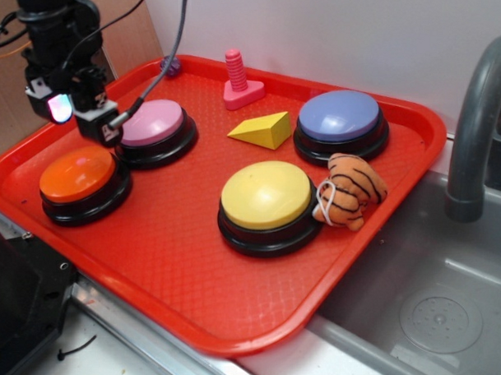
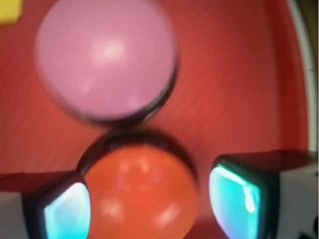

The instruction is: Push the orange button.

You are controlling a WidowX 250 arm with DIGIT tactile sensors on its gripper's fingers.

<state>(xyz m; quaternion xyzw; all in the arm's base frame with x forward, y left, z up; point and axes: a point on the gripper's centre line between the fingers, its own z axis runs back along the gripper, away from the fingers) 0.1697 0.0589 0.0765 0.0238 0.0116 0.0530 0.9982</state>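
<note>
The orange button (image 1: 77, 173), a glossy orange dome on a black base, sits at the left end of the red tray (image 1: 179, 264). My gripper (image 1: 79, 115) hangs above the button's far edge, between it and the pink button (image 1: 152, 123). In the blurred wrist view the orange button (image 2: 142, 189) lies below and between my two glowing cyan pads (image 2: 67, 214), with nothing held in the open gripper (image 2: 149, 204). I cannot tell whether a finger touches the dome.
On the tray also stand a yellow button (image 1: 266, 195), a blue button (image 1: 340, 116), a yellow wedge (image 1: 261, 129), a pink bolt toy (image 1: 238, 77) and a tiger plush (image 1: 353, 192). A sink (image 1: 436, 304) with a grey faucet (image 1: 479, 122) lies to the right.
</note>
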